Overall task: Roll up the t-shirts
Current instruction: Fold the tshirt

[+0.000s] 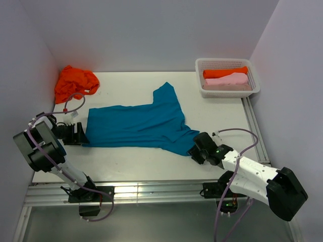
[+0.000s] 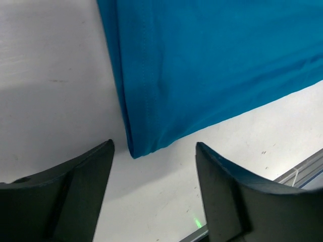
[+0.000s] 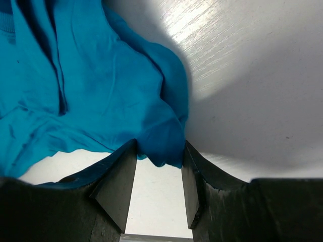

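— Left side of the table?
— The left gripper (image 2: 154, 176) sits spread wide, the hem corner of the teal t-shirt (image 1: 136, 126) lying just ahead of its fingers (image 2: 75, 196), untouched. An orange t-shirt (image 1: 74, 81) is heaped beyond it.

— And the right?
— The right gripper (image 3: 159, 179) has a fold of the teal cloth between its fingers (image 3: 118, 186). Farther off, a white basket (image 1: 202, 68) holds three rolled shirts (image 1: 227, 76).

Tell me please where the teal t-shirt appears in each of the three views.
Top external: the teal t-shirt lies spread across the middle of the table.
Left wrist: its hem corner points down between the open left claw fingers.
Right wrist: a bunched tip sits between the right claw fingers.
Shared landmark: the white table under the cloth.
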